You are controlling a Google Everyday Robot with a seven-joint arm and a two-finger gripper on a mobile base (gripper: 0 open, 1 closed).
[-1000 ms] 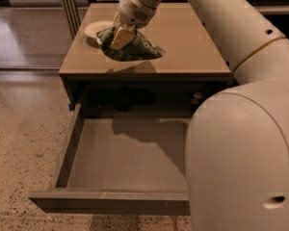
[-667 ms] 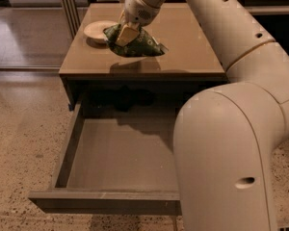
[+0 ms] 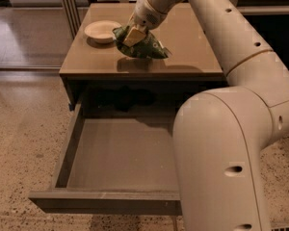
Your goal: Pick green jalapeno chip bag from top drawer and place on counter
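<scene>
Pincer [image 3: 134, 34] pinches the chip bag [image 3: 147, 47], which hangs just under it, over the counter [image 3: 192, 57]. Bowl [image 3: 102, 31] sits beside it. Drawer [image 3: 125, 153] lies open well below, bag gone from it. Judged: pick done; lowering and release remain.

Carrier: square tan-brown glossy desk [image 3: 192, 57], standing on speckled stone floor [image 3: 24, 129]. On desk top, far-left part: white round shallow bowl [image 3: 102, 31]. Over desk middle: end effector [image 3: 134, 35] clamped on wrinkly green foil chip bag [image 3: 147, 47], just beside bowl; bag-to-desk contact unclear.
</scene>
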